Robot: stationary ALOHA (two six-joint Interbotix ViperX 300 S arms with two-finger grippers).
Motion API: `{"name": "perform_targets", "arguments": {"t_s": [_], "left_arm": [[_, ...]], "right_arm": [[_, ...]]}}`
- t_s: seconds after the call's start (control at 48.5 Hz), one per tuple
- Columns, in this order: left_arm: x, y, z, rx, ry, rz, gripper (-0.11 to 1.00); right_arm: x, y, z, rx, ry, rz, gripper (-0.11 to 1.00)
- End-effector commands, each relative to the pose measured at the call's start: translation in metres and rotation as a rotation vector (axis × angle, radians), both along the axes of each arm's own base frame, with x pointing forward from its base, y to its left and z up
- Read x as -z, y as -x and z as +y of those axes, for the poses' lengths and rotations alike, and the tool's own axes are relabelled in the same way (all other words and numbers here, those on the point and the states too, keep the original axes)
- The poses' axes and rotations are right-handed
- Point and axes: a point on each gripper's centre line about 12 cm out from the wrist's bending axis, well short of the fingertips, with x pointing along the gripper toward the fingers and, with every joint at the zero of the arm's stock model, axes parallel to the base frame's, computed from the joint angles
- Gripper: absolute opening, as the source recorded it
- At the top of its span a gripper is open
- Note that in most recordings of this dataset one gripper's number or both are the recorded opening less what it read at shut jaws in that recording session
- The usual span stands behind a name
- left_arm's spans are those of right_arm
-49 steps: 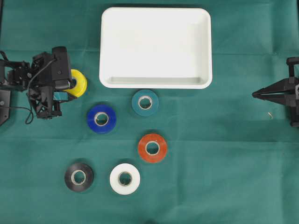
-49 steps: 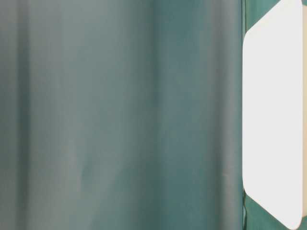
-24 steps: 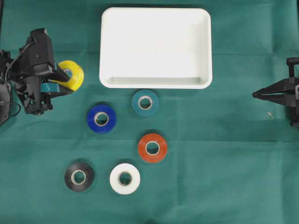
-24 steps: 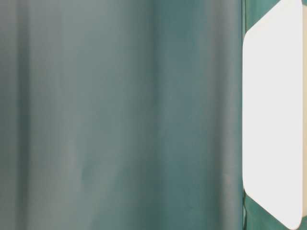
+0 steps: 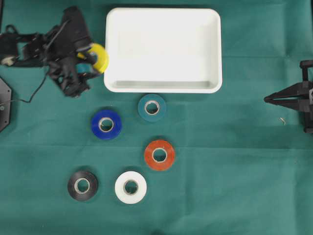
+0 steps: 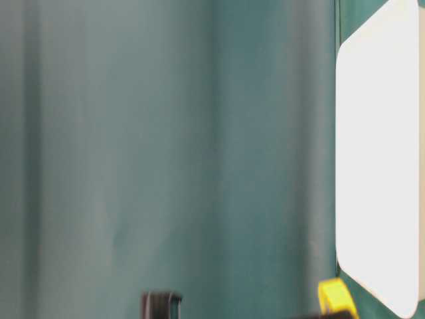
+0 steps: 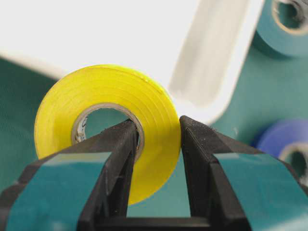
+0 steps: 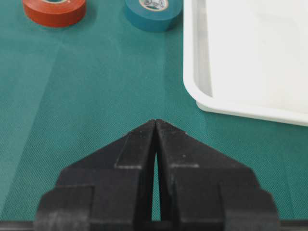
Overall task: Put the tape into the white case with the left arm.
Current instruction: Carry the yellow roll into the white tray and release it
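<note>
Yellow tape (image 7: 108,127) — pinched by left gripper (image 7: 158,139) beside white case (image 5: 163,49).

Overhead top-down, wrist views close (table-level blurred)

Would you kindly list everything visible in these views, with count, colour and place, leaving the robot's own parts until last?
white case: one, white, top centre, nothing inside.
yellow tape: one, yellow, held just off the case's left edge.
teal tape: one, teal, just below the case.
blue tape: one, blue, lower left of the teal roll.
red tape: one, orange-red, centre.
black tape: one, black, bottom left.
white tape: one, white, beside the black roll.
tablecloth: one, green, underneath everything.
left gripper: black with teal bands, shut on the yellow tape.
right gripper: black, shut, right edge.
</note>
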Motion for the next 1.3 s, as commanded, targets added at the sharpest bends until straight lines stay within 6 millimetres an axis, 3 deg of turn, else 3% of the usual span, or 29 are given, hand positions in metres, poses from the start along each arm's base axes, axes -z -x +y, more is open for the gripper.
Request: {"name": "perform_targets", "arguments": {"t_s": [0.0, 0.515, 0.804, 1.031, 1.278], "left_arm": [[-0.008, -0.019, 0.010, -0.001, -0.018, -0.025, 0.26], [-0.016, -0.086, 0.055, 0.076, -0.147, -0.028, 0.26], [-0.007, -0.125, 0.074, 0.070, -0.144, -0.012, 0.26], [-0.003, -0.140, 0.084, 0.062, -0.147, -0.019, 0.26], [0.001, -0.143, 0.085, 0.061, -0.144, -0.013, 0.26]], "right_arm": [[-0.004, -0.002, 0.000, 0.002, -0.001, -0.014, -0.09], [-0.004, -0.002, 0.000, 0.002, -0.001, -0.015, -0.09], [-0.004, -0.002, 0.000, 0.001, -0.003, -0.015, -0.09], [-0.003, -0.002, 0.000, 0.000, -0.001, -0.014, -0.09], [-0.003, -0.002, 0.000, 0.001, -0.003, -0.014, -0.09]]}}
